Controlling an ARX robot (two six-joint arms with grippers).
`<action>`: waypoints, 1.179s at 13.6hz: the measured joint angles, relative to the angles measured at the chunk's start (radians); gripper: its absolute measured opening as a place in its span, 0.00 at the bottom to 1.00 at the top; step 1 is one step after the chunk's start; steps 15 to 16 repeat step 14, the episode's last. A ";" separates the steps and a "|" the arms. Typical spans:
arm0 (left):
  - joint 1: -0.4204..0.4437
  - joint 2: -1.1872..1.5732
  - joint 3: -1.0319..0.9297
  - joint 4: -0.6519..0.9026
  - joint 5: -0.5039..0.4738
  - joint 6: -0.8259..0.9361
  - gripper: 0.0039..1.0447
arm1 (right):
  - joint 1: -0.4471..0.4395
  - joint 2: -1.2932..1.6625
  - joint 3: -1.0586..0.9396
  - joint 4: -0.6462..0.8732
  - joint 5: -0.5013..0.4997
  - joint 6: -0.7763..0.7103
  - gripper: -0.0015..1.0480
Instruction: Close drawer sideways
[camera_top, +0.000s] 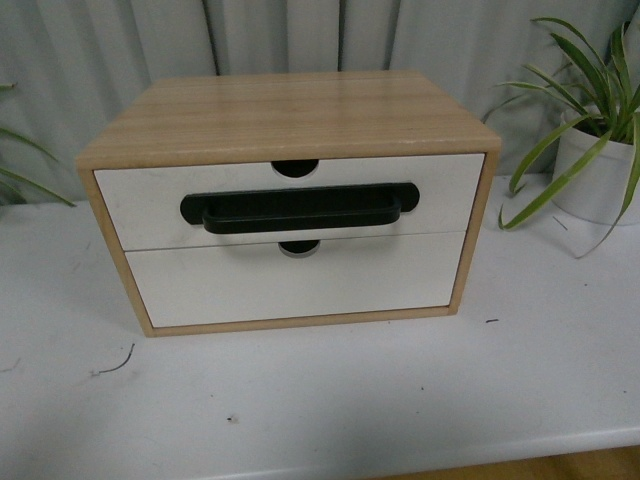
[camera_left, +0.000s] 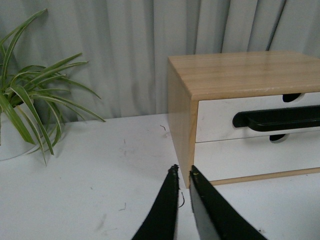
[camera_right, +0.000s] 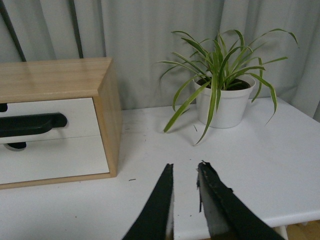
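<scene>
- So, biggest thing first: the white tabletop (camera_top: 420, 400) carries everything, and the light wooden two-drawer cabinet (camera_top: 290, 110) sits dead centre in the front view, square to the camera.
- Next, the wide white-fronted drawer with the long black bar handle (camera_top: 300, 208) is the upper one, with a semicircular notch at 12 o'clock of the handle. As far as I can tell its front sits flush or very nearly flush with the cabinet frame, so honestly the closing looks done or all but done. I can't make out any gap from these angles.
- Below it at 6 o'clock is the plain white lower drawer front (camera_top: 290, 280), no handle, also shut by the look of it.
- A spider plant in a white pot (camera_top: 590, 150) stands at about 2 o'clock from the cabinet, well apart from it; the left wrist view shows another plant (camera_left: 30, 105) off the cabinet's other side.
- Left gripper (camera_left: 183, 175): black fingers almost together, just a thin slit, gripping nothing, hanging over the table near the cabinet's near corner.
- Right gripper (camera_right: 185, 170): slightly parted, also empty, over bare table beside the cabinet's other end.
- Next move, my guess: nothing much beyond a check that the front is seated; if not, a flat nudge on the front.
</scene>
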 joint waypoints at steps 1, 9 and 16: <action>0.000 0.000 0.000 0.000 0.000 0.000 0.23 | 0.000 0.000 0.000 0.000 0.000 0.000 0.25; 0.000 0.000 0.000 0.000 0.000 0.000 0.94 | 0.000 0.000 0.000 0.000 0.000 0.000 0.94; 0.000 0.000 0.000 0.000 0.000 0.000 0.94 | 0.000 0.000 0.000 0.000 0.000 0.000 0.94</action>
